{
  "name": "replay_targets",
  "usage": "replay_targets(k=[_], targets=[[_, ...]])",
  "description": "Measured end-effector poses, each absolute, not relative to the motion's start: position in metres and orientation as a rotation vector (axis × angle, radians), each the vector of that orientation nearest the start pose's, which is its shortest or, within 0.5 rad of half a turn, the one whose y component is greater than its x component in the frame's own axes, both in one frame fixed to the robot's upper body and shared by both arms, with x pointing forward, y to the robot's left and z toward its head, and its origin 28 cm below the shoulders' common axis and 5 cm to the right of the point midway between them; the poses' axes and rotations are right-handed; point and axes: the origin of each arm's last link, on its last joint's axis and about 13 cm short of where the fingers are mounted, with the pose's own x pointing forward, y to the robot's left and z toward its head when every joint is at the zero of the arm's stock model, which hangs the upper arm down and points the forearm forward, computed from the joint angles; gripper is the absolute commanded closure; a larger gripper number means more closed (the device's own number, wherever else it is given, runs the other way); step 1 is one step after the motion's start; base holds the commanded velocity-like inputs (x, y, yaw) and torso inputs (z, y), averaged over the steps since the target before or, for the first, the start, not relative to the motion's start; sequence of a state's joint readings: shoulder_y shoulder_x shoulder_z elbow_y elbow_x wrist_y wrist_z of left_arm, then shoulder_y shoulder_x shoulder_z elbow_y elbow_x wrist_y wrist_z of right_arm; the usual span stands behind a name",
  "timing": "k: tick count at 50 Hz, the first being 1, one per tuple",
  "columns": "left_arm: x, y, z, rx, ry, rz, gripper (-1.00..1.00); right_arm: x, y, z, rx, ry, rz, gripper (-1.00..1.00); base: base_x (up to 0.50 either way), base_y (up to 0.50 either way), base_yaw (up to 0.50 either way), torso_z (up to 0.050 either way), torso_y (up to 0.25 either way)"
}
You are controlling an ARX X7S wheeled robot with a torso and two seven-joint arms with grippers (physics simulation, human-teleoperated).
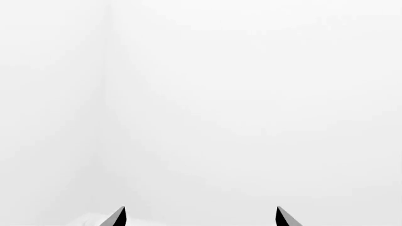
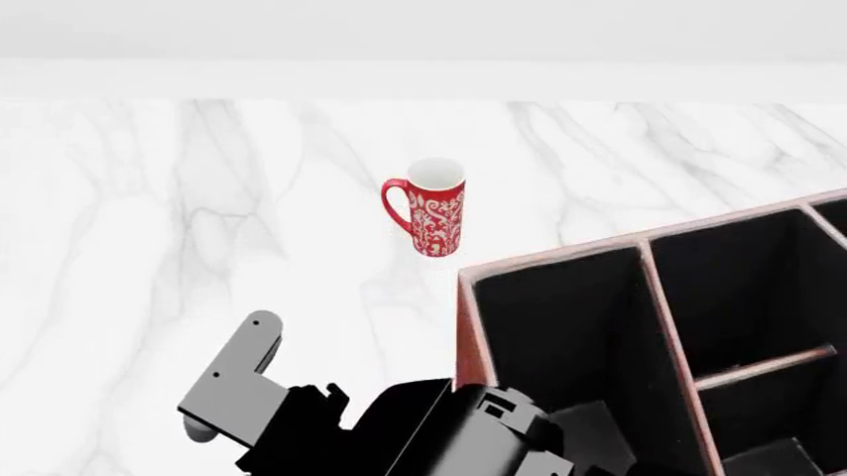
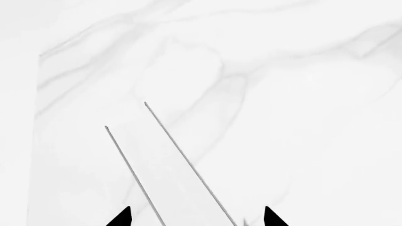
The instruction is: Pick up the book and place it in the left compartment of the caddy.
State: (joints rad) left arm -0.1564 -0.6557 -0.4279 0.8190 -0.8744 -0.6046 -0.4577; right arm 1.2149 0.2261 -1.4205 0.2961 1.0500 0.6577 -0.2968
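Both wide open: left hand [image 1: 201,217], right hand [image 3: 197,217], nothing held.

A simulated tabletop setting is indicated, domestic or office-like in its props. A white marble-patterned countertop with grey veining [image 2: 159,198] is seen filling the head view, ending at a far edge against a plain white wall [image 2: 423,30]. A tall red ceramic mug with white floral pattern [image 2: 430,208] is set near the middle. A reddish-brown leather-like caddy with black interior and dividers [image 2: 466,327] is placed toward the near right corner. No further furnishing is shown.
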Motion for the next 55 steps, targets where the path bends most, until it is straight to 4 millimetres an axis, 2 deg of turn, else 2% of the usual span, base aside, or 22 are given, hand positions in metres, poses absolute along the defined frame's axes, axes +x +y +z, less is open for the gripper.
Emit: replay_targets(k=[35, 36, 55], targets=[[0.176, 0.3073, 0.2247, -0.025, -0.429, 0.197, -1.0, 0.3223, -0.004, 0.1232, -0.439, 0.653, 1.216, -1.0, 0.0, 0.0, 0.0, 0.0, 0.0], [0.176, 0.3072, 0.2247, -0.025, -0.43, 0.197, -1.0, 0.3223, -0.004, 0.1233, -0.437, 0.653, 1.216, 1.0, 0.0, 0.0, 0.0, 0.0, 0.0], [0.1752, 0.3069, 0.2249, -0.024, -0.433, 0.194, -1.0, 0.3212, -0.0055, 0.123, -0.414, 0.654, 1.187, 1.0, 0.0, 0.0, 0.0, 0.0, 0.0]])
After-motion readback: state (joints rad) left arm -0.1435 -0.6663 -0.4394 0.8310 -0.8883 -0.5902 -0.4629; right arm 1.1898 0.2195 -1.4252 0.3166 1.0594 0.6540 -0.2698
